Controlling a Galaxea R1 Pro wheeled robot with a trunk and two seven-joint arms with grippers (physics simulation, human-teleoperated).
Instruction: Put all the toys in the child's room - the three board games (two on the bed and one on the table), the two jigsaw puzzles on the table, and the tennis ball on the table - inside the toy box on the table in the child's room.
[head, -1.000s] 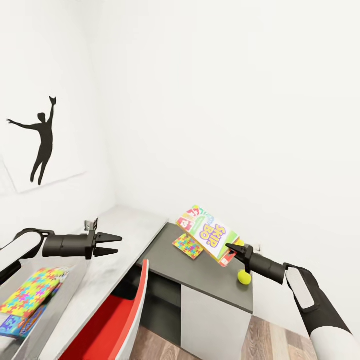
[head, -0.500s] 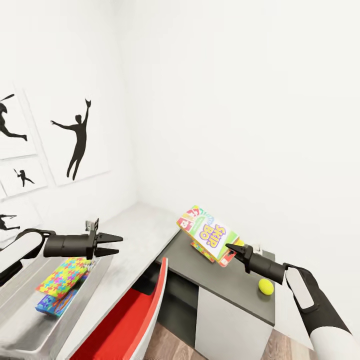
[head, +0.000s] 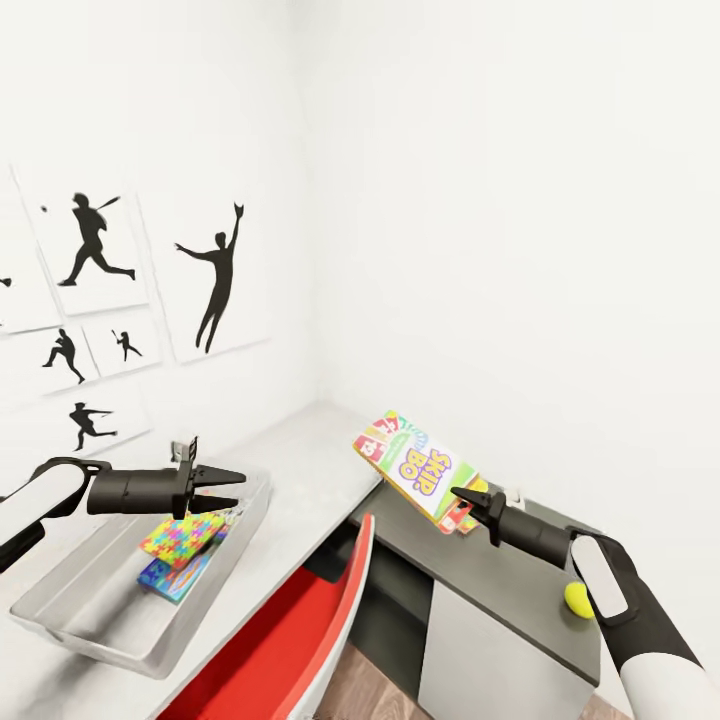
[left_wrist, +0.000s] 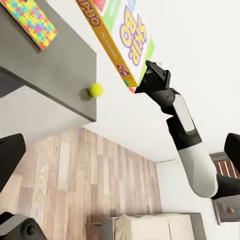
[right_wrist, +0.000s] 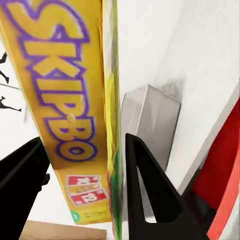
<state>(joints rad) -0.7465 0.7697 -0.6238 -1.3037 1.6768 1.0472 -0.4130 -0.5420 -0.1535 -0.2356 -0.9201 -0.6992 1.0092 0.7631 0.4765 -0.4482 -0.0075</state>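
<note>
SKIP-BO box (head: 418, 466) is pinched in the right claw (head: 462, 497) above the table (head: 300, 470); left claw (head: 232, 487) gapes empty.

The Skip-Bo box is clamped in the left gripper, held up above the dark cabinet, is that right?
Wrong arm: the Skip-Bo box is clamped in the right gripper, held up above the dark cabinet, as the head view shows.

**Black-and-white arms, dark pincers**

Both arms are showing glossy white shells over black joints, tapering to matte black cylindrical wrists. The left gripper (head: 228, 489), left of centre, and right gripper (head: 458, 496), lower right, are ending in pointed black fingers (right_wrist: 150, 190).
</note>
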